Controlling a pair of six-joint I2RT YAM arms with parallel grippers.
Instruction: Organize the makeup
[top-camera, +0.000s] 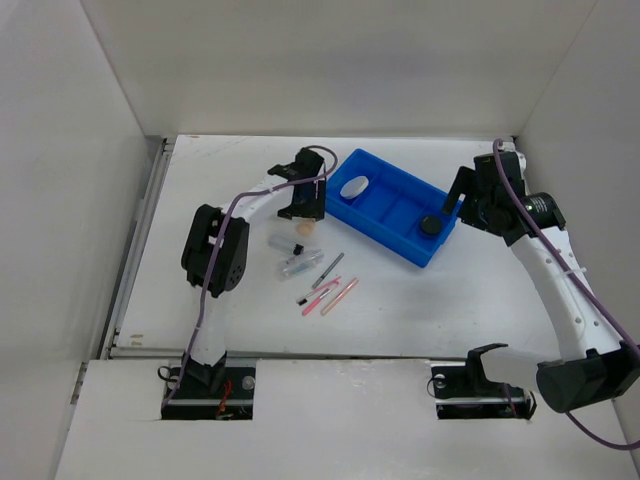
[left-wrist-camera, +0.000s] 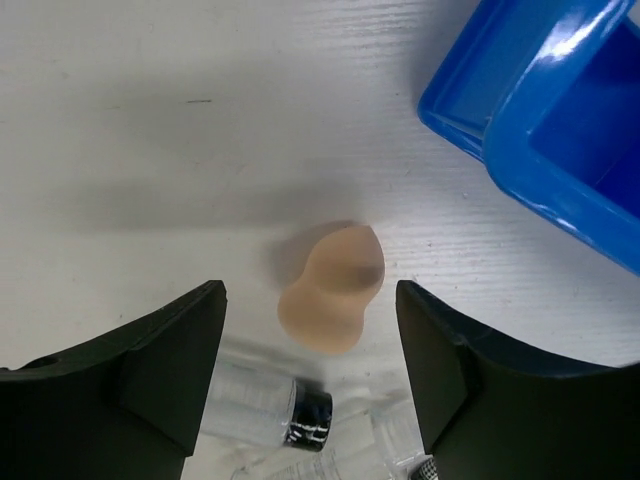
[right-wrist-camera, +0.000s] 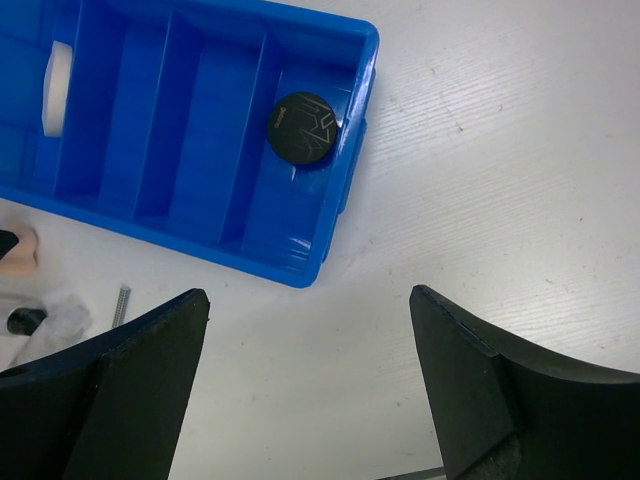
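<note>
- Left gripper (left-wrist-camera: 310, 295), jaws spread and empty, hangs over the beige sponge (left-wrist-camera: 330, 290) on the worktop (top-camera: 430, 310) just left of the blue tray (right-wrist-camera: 300, 270), likely lined up to pick it.
- Right gripper (right-wrist-camera: 310, 298), released too, hovers beyond the tray's right end, where the round black compact (right-wrist-camera: 303, 127) already sits.

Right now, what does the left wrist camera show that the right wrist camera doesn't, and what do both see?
Only the left wrist: the left tool, open, with the whole beige sponge framed in its gap. Only the right wrist: the right tool, open, the round black compact in the end compartment of the blue tray, and a white item at the tray's other end. Both: the tray, the sponge and a clear vial, the last two just at the right wrist view's left edge.
</note>
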